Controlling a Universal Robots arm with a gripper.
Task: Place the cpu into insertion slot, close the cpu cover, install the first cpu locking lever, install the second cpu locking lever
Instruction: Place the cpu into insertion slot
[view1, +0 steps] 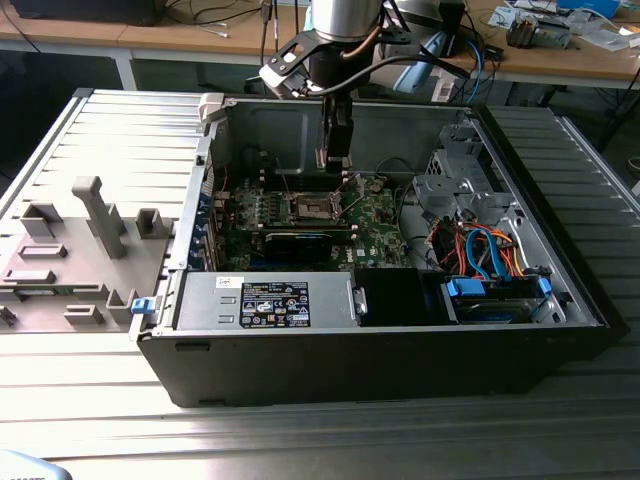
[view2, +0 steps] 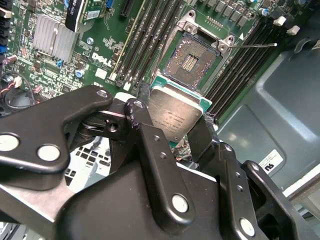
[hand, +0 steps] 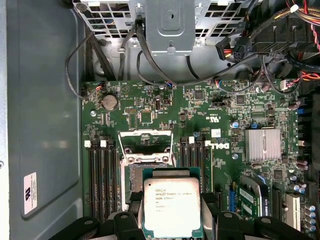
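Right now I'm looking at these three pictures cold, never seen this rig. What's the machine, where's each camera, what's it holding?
It is one robot arm reaching down into an open desktop computer case that lies on a ribbed metal table. The exterior view is from a camera off the arm and takes in the whole case. Both wrist views come from cameras riding on the arm, looking past its black gripper at the green motherboard. The gripper is shut on the cpu, a flat square chip, held above the board and close to the insertion slot, whose cpu cover stands open. A grey parts fixture sits at the exterior view's left.
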